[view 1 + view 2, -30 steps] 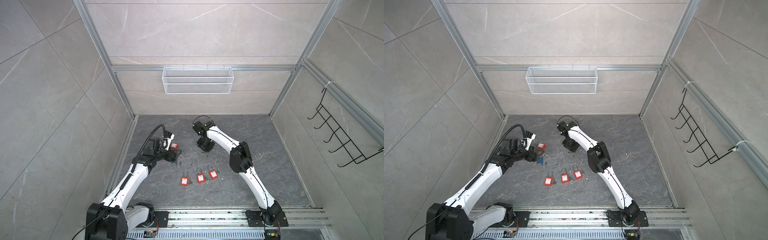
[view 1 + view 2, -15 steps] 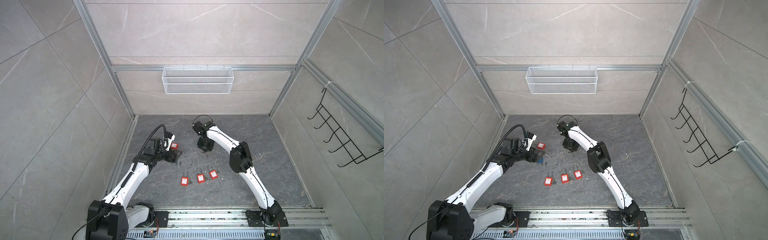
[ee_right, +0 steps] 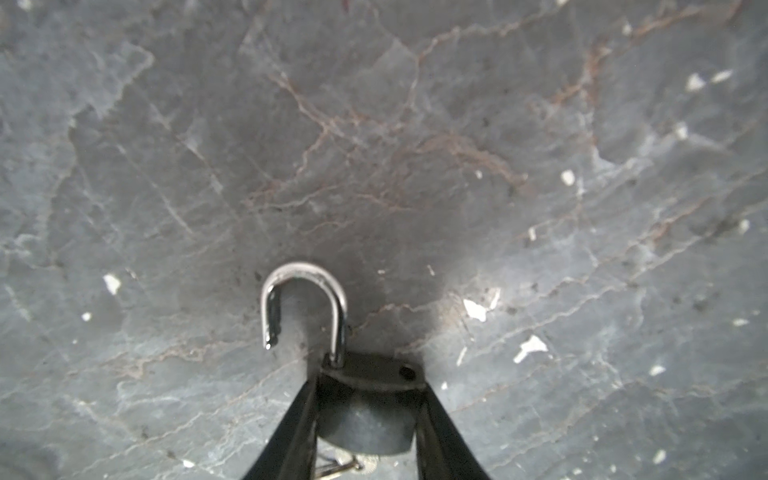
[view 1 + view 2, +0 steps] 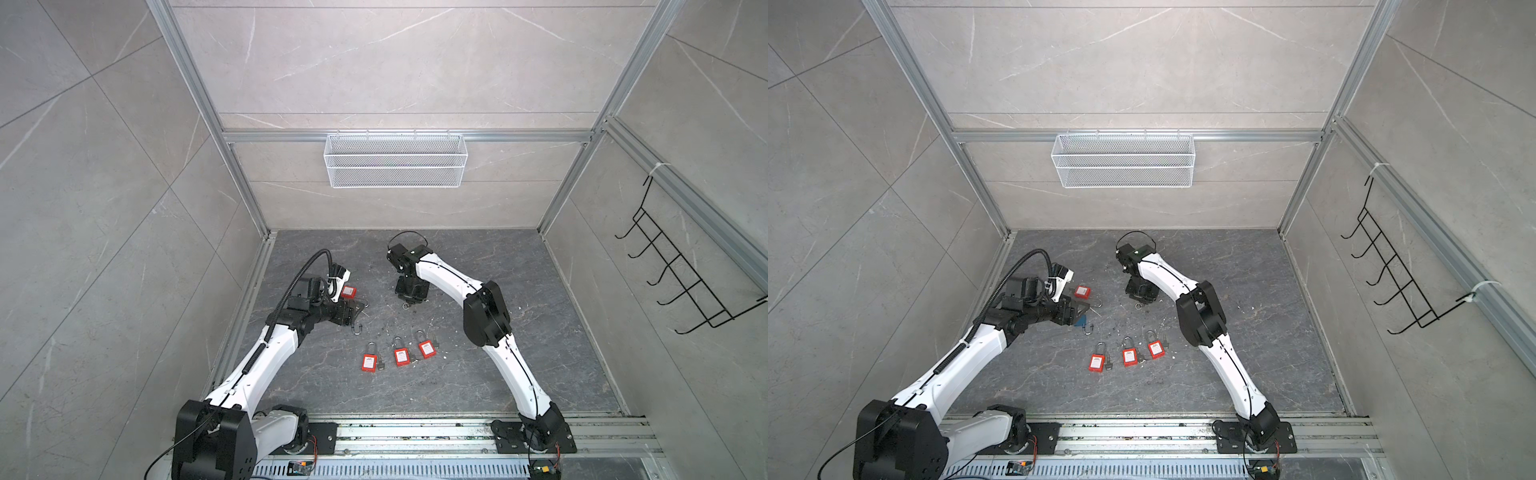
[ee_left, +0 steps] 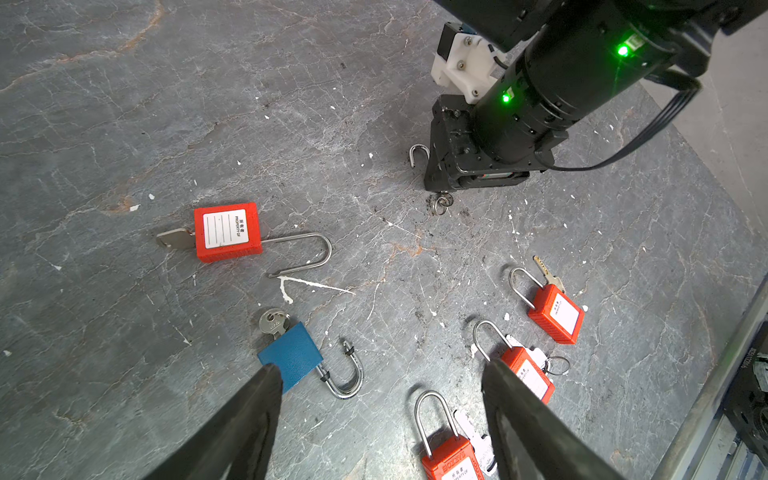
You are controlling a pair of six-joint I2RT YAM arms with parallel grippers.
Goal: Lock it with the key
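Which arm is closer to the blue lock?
Left. The left gripper hangs open just by the blue lock. The right gripper is farther off, fingers around a dark lock.

Seen from above, the right hand (image 4: 409, 296) covers the dark padlock (image 3: 365, 419) it grips; only a small ring (image 4: 405, 306) pokes out. Close up, that lock's lower edge shows between the fingers, and whatever hangs beneath is a blur. The left hand (image 4: 354, 311) hides most of the blue padlock (image 4: 1080, 321). The bottom red padlock (image 5: 451, 461) is cut off.
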